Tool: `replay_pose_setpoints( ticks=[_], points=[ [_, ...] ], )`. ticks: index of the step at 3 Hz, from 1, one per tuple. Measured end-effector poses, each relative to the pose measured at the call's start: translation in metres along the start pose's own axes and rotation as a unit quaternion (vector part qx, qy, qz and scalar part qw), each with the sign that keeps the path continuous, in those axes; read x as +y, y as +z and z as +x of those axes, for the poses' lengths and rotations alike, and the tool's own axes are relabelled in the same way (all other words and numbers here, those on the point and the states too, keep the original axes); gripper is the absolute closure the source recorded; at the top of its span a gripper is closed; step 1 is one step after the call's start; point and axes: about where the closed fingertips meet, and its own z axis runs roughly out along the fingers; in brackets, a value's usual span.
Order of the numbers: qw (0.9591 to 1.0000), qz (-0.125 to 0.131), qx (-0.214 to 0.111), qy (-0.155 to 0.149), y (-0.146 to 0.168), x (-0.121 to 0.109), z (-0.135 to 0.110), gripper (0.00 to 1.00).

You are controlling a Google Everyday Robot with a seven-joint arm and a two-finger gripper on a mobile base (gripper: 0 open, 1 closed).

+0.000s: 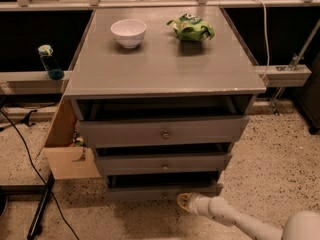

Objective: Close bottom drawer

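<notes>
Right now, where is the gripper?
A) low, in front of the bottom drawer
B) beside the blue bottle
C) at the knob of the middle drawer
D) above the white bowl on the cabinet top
A: the gripper sits near the floor, just before the front panel of the bottom drawer.

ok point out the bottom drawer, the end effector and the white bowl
bottom drawer [145, 192]: camera view, front panel
end effector [184, 202]: camera view, tip, low near drawer front
white bowl [128, 32]: camera view, its inside
</notes>
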Motion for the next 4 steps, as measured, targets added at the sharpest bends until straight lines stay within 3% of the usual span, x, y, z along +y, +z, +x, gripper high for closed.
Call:
replay_pose_setpoints(
  ticks=[1, 4],
  points=[
    [1.0, 0.003, -0.001, 0.001, 0.002, 0.001, 0.001, 1.0],
    [0.997, 0.073, 0.004, -0.022, 0.019, -0.027, 0.006, 1.0]
  ],
)
